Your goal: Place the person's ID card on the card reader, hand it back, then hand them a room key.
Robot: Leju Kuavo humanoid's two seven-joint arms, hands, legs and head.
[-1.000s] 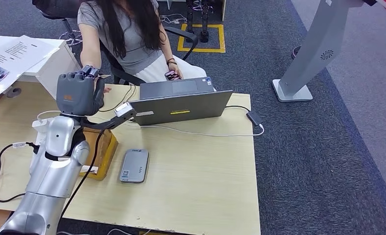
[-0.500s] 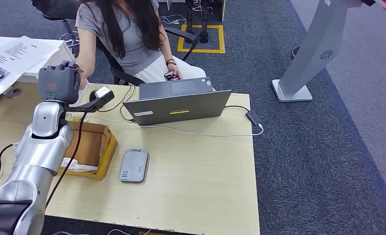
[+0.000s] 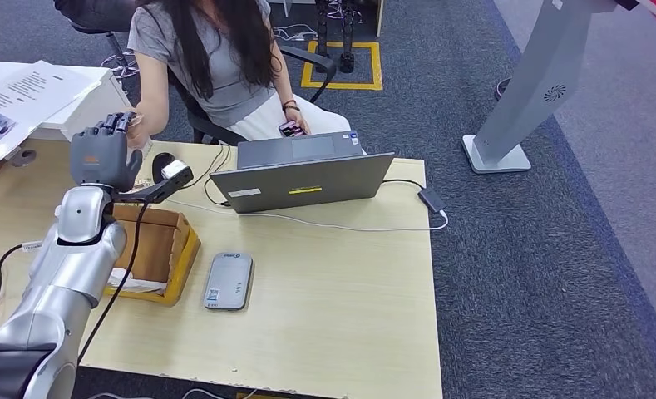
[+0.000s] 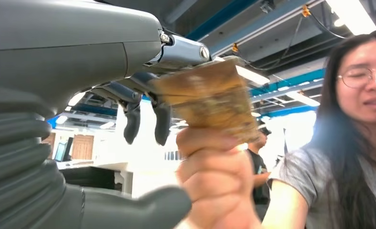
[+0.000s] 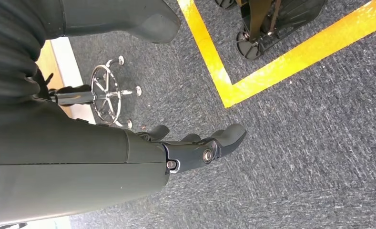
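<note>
1 card point(image 4: 209, 102): person's hand point(image 4: 219, 176).

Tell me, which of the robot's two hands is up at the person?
The left hand, raised over the table to the person's hand with a card between them. The right hand hangs above the carpet.

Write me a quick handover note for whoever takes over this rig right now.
Left hand is raised toward the person, open; the person's hand grips a brownish card. Whether it is the ID or the room key cannot be told.
Right hand hangs over the carpet, holding nothing.
Card reader lies bare on the table, beside the wooden box.
Left: finish any remaining handover.
</note>
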